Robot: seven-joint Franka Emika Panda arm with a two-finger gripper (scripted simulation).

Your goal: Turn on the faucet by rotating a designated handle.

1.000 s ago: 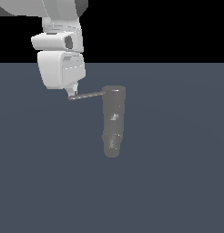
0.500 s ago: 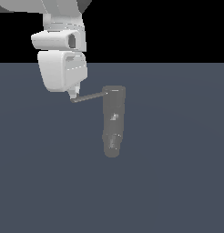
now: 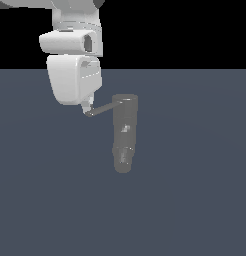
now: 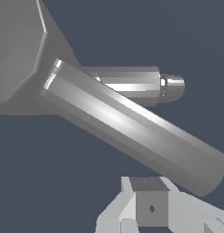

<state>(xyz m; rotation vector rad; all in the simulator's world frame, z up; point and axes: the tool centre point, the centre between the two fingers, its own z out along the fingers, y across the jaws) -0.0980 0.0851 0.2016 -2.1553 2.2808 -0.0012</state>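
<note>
Since only the free tip of the handle (image 3: pixel 101 108) is met by the gripper (image 3: pixel 87 107), a slip past the rod's end is judged the chief risk: a push that drifts outward, or rides over the round rod, would leave the faucet (image 3: pixel 124 133) unturned. In the wrist view a single finger (image 4: pixel 149 205) is seen just beside the handle (image 4: pixel 132 131); whether the gripper is open or closed cannot be told, and nothing is seen to be held. The faucet stands upright near the middle of the counter (image 3: pixel 195 200), its handle jutting from the cap toward the exterior view's left. Open counter is seen on all sides of the faucet, so a sweep of the handle seems unobstructed; only the faucet body itself should be avoided.
</note>
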